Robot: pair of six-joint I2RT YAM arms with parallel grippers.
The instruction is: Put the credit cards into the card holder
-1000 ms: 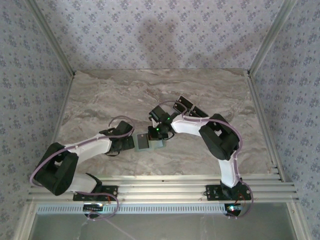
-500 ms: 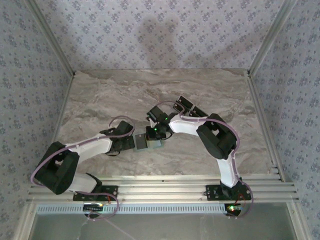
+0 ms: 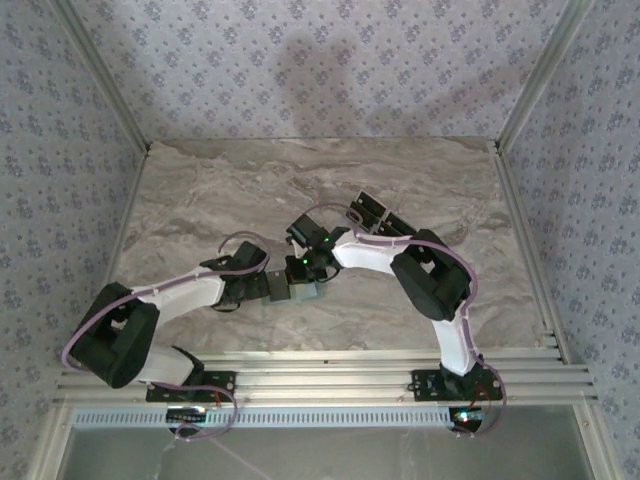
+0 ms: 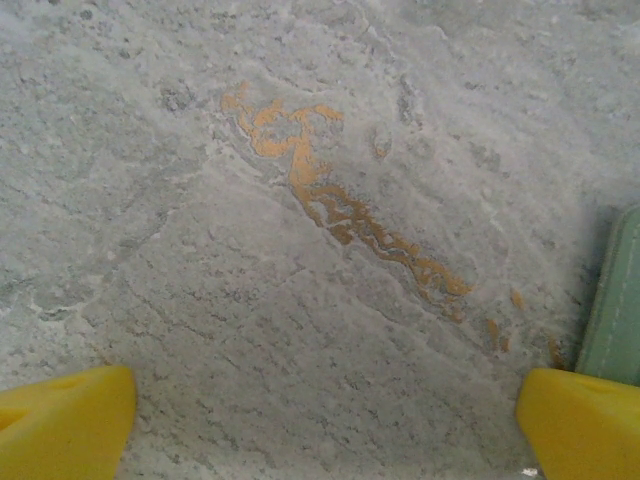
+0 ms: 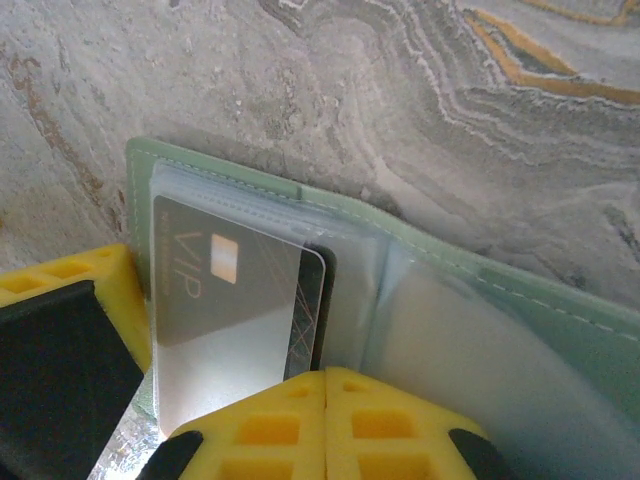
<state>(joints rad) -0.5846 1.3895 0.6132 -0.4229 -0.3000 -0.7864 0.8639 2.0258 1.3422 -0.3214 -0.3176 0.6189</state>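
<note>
The pale green card holder (image 5: 585, 345) lies open on the marble table, its clear sleeves facing up. A dark credit card (image 5: 235, 300) marked "VIP" sits most of the way inside the left sleeve. My right gripper (image 5: 326, 378) is shut, and its joined fingertips rest against the card's near edge and the sleeve. In the top view the right gripper (image 3: 305, 268) is over the holder (image 3: 298, 293). The left gripper (image 3: 262, 285) stands wide open just left of it. In the left wrist view the left gripper (image 4: 325, 400) has one yellow finger (image 4: 580, 425) by the holder's edge (image 4: 615, 300).
Two more dark cards (image 3: 368, 208) (image 3: 394, 222) lie on the table behind the right arm. A yellow finger (image 5: 75, 285) of the left gripper lies along the holder's left edge. Aluminium rails bound the table at the front and right.
The right gripper has moved a little left over the holder. Holder and card have slid slightly toward the left gripper. The left arm has stayed still.
</note>
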